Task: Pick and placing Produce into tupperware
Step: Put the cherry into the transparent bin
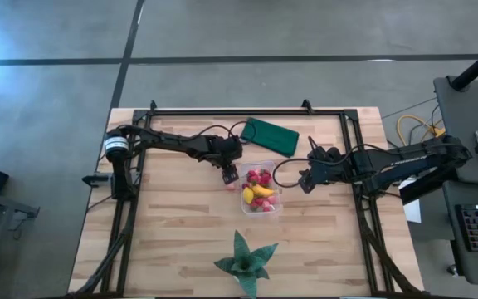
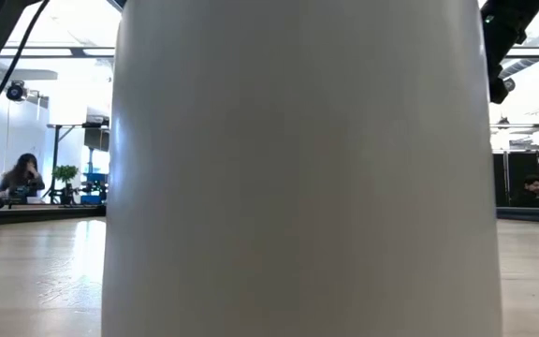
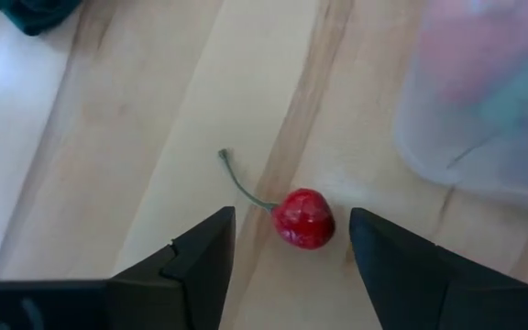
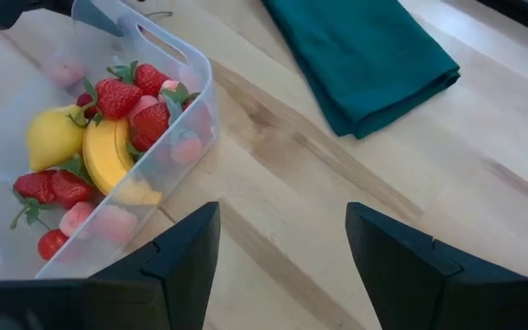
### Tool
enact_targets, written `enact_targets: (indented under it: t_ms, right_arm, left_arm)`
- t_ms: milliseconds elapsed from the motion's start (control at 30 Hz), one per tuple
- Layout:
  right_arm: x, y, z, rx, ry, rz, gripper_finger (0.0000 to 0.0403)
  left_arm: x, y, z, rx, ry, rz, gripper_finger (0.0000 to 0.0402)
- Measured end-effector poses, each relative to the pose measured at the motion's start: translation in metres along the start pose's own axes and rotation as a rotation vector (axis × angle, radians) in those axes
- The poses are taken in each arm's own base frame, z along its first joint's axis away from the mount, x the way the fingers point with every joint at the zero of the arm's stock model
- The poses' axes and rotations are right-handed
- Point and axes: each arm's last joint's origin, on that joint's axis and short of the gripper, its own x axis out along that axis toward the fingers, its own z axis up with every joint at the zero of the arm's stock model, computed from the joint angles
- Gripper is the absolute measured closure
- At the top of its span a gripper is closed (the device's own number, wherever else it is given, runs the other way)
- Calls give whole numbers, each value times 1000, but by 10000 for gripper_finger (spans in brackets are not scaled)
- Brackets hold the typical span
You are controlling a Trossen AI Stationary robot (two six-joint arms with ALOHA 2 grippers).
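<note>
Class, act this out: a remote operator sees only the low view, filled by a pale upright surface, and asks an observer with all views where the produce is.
Operator: What's left outside the tub?
Observer: One small red cherry with a thin stem lies on the wooden table, between the left gripper's open fingers.
Operator: And the tub?
Observer: The clear plastic rectangular tub holds red strawberries, a yellow banana and a yellow lemon.
Operator: The right gripper?
Observer: The right gripper hangs open beside the tub, holding nothing.

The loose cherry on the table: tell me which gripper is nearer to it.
Left. The left gripper hangs right over the cherry, fingers open on either side, beside the tupperware. The right gripper waits open across the tupperware from it.
</note>
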Motion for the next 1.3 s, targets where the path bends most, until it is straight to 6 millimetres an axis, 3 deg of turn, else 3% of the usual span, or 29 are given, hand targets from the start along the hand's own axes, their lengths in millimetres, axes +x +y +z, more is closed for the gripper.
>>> enact_targets:
  t_ms: [333,1067,1300]
  right_arm:
    - [0,0,0,0,-2,-2,174]
    - [0,0,0,0,-2,-1,174]
    - [0,0,0,0,-1,-1,174]
  left_arm:
    - [0,-1,3,-4,-28,-16,268]
    - [10,-2,-11,-22,-42,3,276]
    - [11,-2,-8,-26,-87,-2,305]
